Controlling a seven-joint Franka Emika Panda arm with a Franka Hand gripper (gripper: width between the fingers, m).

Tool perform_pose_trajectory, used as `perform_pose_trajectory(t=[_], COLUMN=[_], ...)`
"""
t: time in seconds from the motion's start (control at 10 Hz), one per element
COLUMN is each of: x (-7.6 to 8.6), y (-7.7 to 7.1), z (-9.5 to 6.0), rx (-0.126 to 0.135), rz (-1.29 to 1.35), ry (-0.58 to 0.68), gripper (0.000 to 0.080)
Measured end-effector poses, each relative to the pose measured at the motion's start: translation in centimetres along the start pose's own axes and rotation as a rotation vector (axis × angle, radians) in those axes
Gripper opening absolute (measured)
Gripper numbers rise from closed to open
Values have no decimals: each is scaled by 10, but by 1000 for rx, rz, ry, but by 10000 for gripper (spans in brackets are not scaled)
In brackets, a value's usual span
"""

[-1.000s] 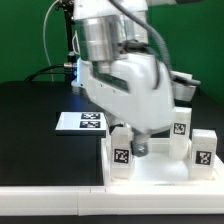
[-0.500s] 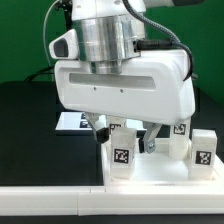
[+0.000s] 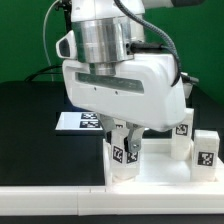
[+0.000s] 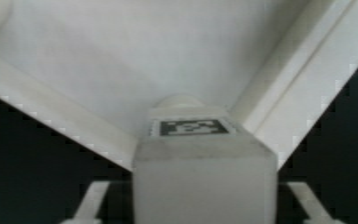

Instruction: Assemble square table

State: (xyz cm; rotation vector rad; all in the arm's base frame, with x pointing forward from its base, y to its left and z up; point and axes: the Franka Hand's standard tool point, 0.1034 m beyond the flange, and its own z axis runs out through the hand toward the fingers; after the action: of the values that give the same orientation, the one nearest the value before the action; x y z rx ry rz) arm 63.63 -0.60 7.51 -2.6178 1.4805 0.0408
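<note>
The square table's white tray-like top [image 3: 165,176] lies at the exterior view's right. Four chunky white legs with black-and-white tags stand on it: one at the front left corner [image 3: 122,168], one mostly hidden behind it, two further right [image 3: 182,131] [image 3: 203,152]. My gripper [image 3: 125,148] has come down over the front left leg, one finger on each side. In the wrist view that leg [image 4: 201,160] fills the space between my gripper [image 4: 201,202] fingers [image 4: 98,198], with a thin dark gap on each side. The top [image 4: 87,50] shows beyond it.
The marker board [image 3: 76,121] lies on the black table behind the top, partly hidden by the arm. A long white rail [image 3: 50,199] runs along the front edge. Green wall and cables stand behind.
The hand has swung round over the front left leg, and the fingers have drawn in from wide open toward the leg's sides. The front left leg has turned, and the top has shifted slightly right.
</note>
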Motion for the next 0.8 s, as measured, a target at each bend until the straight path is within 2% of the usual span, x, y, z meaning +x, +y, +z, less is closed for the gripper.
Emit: perform_pose_trajectory(t=[0.3, 0.4, 0.6, 0.7, 0.8], x=[3, 4, 5, 4, 4], y=[1, 1, 5, 7, 6], z=[-1, -1, 2, 2, 2], rx=[1, 15, 67, 88, 88], rz=[292, 454, 845, 924, 929], ry=[3, -10, -53, -58, -58], gripper=[285, 285, 286, 286, 286])
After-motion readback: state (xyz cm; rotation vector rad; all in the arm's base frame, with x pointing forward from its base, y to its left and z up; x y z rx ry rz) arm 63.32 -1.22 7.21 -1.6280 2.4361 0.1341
